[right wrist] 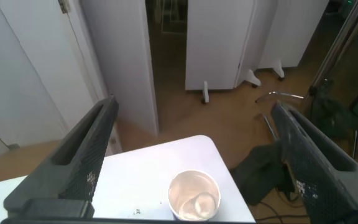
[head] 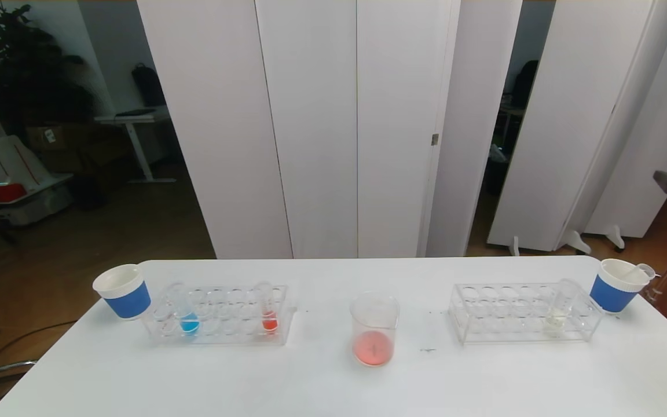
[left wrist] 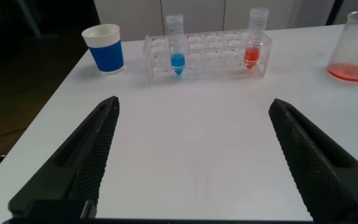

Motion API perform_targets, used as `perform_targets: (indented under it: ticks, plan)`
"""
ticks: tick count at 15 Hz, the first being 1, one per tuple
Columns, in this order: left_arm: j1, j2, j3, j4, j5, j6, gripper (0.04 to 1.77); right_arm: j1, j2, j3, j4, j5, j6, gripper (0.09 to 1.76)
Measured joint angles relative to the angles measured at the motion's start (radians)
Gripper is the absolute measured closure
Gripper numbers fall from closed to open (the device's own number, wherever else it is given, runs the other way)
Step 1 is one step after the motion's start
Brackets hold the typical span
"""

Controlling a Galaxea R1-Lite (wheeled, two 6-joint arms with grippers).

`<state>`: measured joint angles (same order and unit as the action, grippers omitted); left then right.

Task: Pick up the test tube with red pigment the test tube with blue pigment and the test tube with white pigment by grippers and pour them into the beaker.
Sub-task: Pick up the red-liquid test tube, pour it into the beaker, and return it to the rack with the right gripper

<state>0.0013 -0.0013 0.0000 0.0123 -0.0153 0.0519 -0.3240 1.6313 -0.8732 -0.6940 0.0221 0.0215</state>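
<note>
— On the long white table (head: 322, 382), what's the biggest thing you can make out?

— Two clear plastic tube racks. The left rack (head: 220, 315) sits near the left end, the right rack (head: 521, 313) near the right end. Between them, a little nearer to us, stands the clear, wide cylindrical beaker (head: 374, 329) with a flared rim, upright, with a shallow pool of red-orange liquid in its bottom.

— And the cups?

— A white paper cup with a blue band (head: 123, 291) stands just beside the left rack's outer end. A second blue-banded paper cup (head: 619, 285) stands just beside the right rack's outer end, with a small clear tube lying in it.

— Where are the tubes?

— The small clear tube with bright blue liquid (head: 186, 315) leans in the left rack towards the cup end. A tube with red-orange liquid (head: 268, 313) stands upright in the same rack at the end nearer the beaker. The graduated tube with pale whitish liquid (head: 559, 310) stands in the right rack, near its cup end.

— The claws?

— The left gripper (left wrist: 191, 162) hovers over bare table on the near side of the left rack, its black fingers spread wide, nothing between them. The right gripper (right wrist: 194, 162) hangs above the table's right corner over the cup there, equally wide and empty.
</note>
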Motion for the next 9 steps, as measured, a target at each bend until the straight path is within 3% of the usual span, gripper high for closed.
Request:
perform_targets:
  ticks: [5, 9]
  plan:
    - [0.000, 0.000, 0.000, 0.000, 0.000, 0.000, 0.09, 0.040, -0.335, 0.005, 0.263, 0.070, -0.001, 0.10]
    - [0.000, 0.000, 0.000, 0.000, 0.000, 0.000, 0.09, 0.142, -0.651, 0.007, 0.507, 0.089, -0.019, 0.10]
